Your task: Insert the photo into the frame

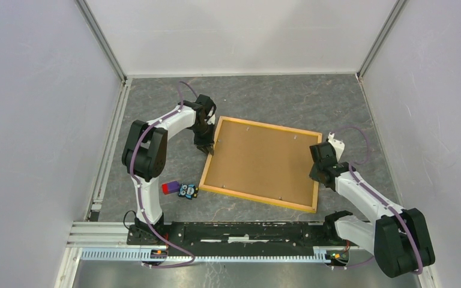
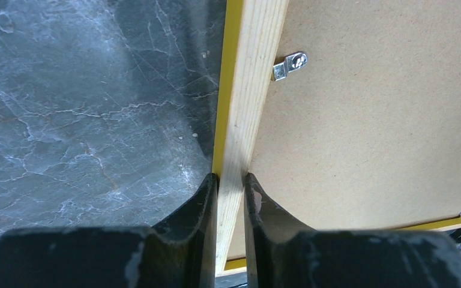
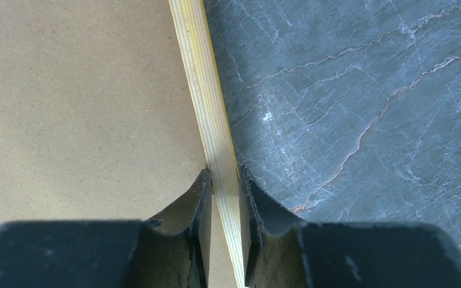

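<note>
The frame (image 1: 258, 200) lies back-up in the middle of the grey table, its thin yellow-orange border around a brown hardboard backing panel (image 1: 261, 162). My left gripper (image 1: 209, 147) is shut on the frame's left rail (image 2: 255, 72), one finger on each side of the pale wood. A small metal clip (image 2: 291, 65) sits on the backing just past that rail. My right gripper (image 1: 319, 173) is shut on the right rail (image 3: 201, 78), with both pads against it. The photo is hidden in every view.
A small purple-and-red block (image 1: 169, 188) and a little blue figure (image 1: 186, 191) lie just left of the frame's near corner. White enclosure walls stand on three sides. An aluminium rail (image 1: 96, 231) carries the arm bases at the near edge.
</note>
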`<action>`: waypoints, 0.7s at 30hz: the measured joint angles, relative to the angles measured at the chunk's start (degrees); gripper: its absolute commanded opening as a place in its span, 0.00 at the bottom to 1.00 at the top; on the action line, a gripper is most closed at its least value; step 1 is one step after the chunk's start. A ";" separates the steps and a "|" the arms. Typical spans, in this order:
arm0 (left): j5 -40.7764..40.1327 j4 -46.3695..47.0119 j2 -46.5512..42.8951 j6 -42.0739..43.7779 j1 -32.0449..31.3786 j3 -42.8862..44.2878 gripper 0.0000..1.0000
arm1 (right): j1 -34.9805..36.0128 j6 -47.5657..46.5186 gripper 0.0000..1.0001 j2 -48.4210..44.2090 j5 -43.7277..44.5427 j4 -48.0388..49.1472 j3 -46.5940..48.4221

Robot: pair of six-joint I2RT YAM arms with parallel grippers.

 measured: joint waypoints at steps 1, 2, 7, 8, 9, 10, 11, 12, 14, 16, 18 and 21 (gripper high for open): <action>-0.02 0.00 0.00 -0.07 0.00 0.00 0.02 | 0.00 -0.20 0.30 0.00 0.02 0.02 0.04; -0.02 0.02 0.00 -0.15 0.00 0.00 0.02 | 0.00 -0.44 0.35 0.00 0.02 0.02 0.11; 0.31 -0.04 0.33 -1.03 0.20 0.17 0.06 | -0.28 -4.00 0.61 -0.57 -0.55 0.42 0.50; 1.38 -0.17 0.76 -1.25 0.46 0.55 0.09 | -0.55 -5.11 0.65 -0.83 -1.18 0.44 0.50; 3.06 -0.28 1.55 -1.68 0.79 1.29 0.13 | -0.85 -6.10 0.68 -1.18 -2.03 0.44 0.50; 4.50 -0.44 2.40 -2.05 1.07 2.14 0.19 | -1.16 -6.93 0.70 -1.57 -2.86 0.48 0.50; 5.90 -0.83 3.61 -2.40 1.40 3.52 0.23 | -1.88 -8.15 0.73 -2.12 -4.20 0.57 0.55; 6.99 -1.62 5.05 -2.80 1.62 5.46 0.27 | -2.05 -8.37 0.76 -2.25 -4.44 0.61 0.57; 7.67 -3.23 8.15 -3.04 1.66 10.12 0.32 | -3.32 -9.70 0.78 -2.67 -6.56 0.79 0.68; 7.06 -5.33 12.55 -3.10 1.66 17.75 0.45 | -4.66 -11.80 0.80 -3.54 -9.42 0.92 0.72; 5.53 -4.26 15.26 -3.13 1.60 22.86 0.60 | -5.44 -13.88 0.83 -5.40 -11.82 0.85 0.74; 2.05 -1.68 14.67 -3.17 1.90 23.52 0.78 | -5.49 -16.87 0.89 -10.80 -14.47 0.87 0.87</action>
